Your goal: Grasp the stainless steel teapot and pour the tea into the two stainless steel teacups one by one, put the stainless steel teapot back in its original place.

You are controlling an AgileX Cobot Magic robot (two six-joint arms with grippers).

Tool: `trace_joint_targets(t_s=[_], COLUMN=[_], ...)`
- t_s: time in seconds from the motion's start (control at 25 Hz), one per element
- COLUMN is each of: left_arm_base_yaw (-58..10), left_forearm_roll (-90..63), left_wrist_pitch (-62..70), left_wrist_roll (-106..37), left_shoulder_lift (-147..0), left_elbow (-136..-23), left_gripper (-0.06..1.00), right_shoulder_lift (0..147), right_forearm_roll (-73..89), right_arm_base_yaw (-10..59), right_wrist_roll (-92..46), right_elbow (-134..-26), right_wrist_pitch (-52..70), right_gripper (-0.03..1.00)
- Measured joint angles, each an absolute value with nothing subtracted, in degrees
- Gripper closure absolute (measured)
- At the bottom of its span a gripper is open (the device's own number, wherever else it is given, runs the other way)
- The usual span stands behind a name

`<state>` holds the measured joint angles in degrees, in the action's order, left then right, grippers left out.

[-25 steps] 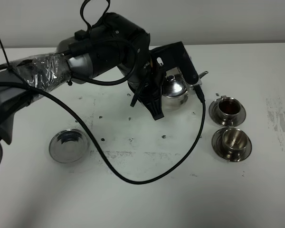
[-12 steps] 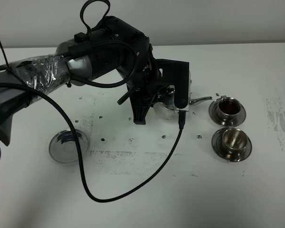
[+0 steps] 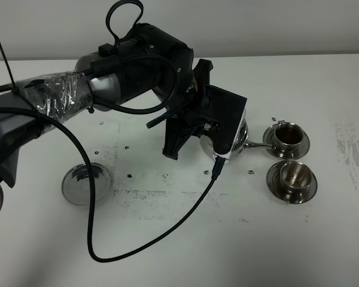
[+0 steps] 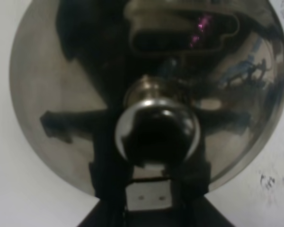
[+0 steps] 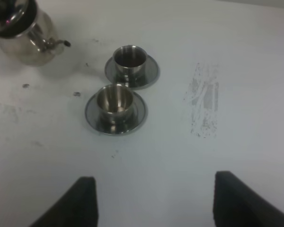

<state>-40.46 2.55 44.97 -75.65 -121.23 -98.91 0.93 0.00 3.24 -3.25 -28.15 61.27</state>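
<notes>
The stainless steel teapot [image 3: 234, 142] hangs just above the table, mostly hidden under my left gripper [image 3: 210, 128], which is shut on its handle. Its thin spout [image 3: 255, 144] points at the far teacup [image 3: 287, 136], which holds reddish-brown tea. The near teacup [image 3: 292, 174] looks empty; each cup stands on a saucer. In the left wrist view the domed lid [image 4: 52, 94] and its knob [image 4: 156, 132] fill the frame, with the left gripper [image 4: 149, 184] below the knob. The right gripper [image 5: 156, 203] is open, well short of the near teacup [image 5: 114, 99], the far teacup [image 5: 130, 56] and the teapot [image 5: 26, 40].
A lone steel saucer [image 3: 85, 182] lies at the left of the table. A black cable [image 3: 143, 239] loops from the left arm across the table's front middle. Grey scuff marks [image 3: 350, 152] streak the table right of the cups.
The left arm has carried the teapot forward and to the right, and its spout has come down close to the far teacup's rim. The cups have not moved.
</notes>
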Motion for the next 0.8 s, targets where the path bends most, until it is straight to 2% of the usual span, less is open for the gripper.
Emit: trace_joint_targets(t_s=[0.8], left_arm_base_yaw=[-41.7], left_forearm_roll=[2.6], left_wrist_pitch=[44.4], left_wrist_roll=[-75.9], left_shoulder_lift=[-121.2], left_elbow=[-98.9], left_gripper=[0.76], right_shoulder_lift=[0.9], right_forearm_roll=[0.0], right_arm_base_yaw=[3.2], right_wrist_roll=[-3.2], right_elbow=[-28.1], right_wrist_pitch=[61.3], right_gripper=[0.46])
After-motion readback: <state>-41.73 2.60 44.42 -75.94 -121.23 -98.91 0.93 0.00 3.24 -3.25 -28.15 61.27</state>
